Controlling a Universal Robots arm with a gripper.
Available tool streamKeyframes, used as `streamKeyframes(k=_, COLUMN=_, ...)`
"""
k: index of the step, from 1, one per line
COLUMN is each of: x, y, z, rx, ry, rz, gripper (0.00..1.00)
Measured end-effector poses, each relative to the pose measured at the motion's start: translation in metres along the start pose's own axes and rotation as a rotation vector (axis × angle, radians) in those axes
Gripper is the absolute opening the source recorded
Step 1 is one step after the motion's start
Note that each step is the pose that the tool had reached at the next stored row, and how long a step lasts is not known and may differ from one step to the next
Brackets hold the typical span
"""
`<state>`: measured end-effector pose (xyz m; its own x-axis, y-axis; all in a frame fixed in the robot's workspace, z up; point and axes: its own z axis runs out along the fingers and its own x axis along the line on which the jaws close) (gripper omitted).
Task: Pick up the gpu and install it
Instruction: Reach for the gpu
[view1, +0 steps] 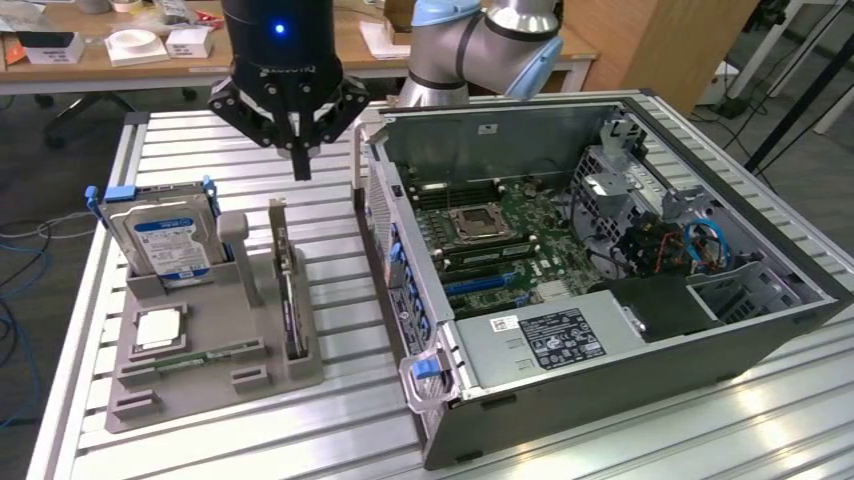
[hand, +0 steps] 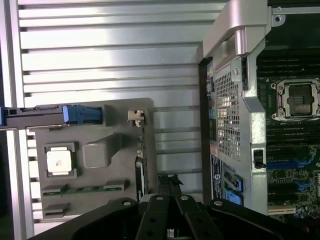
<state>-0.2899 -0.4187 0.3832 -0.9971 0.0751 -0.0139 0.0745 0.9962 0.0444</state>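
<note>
Jaws pinched shut and empty, gripper (view1: 302, 165) hangs over the gpu (view1: 288, 290), parked edge-up in the gray holder tray (view1: 187, 385), presumably for top-down grasping.

Exterior view: high and well back, slanting down across the open computer case (view1: 534, 415) on the tabletop (view1: 747, 430). Wrist view: close above the hand (hand: 169, 225), facing straight down beside that case (hand: 232, 115). Shared: case side, CPU socket (view1: 477, 222) (hand: 300, 97), gray tray (view1: 200, 385) (hand: 115, 127) alongside.

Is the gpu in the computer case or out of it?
Out. The gpu stands on edge in the grey holder on the table, beside the open case.
</note>
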Motion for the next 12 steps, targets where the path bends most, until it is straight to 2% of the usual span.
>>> streamKeyframes(k=12, x=0.0089, y=-0.0041, z=-0.0001, rx=0.0000, ry=0.0000, rz=0.000, gripper=0.11)
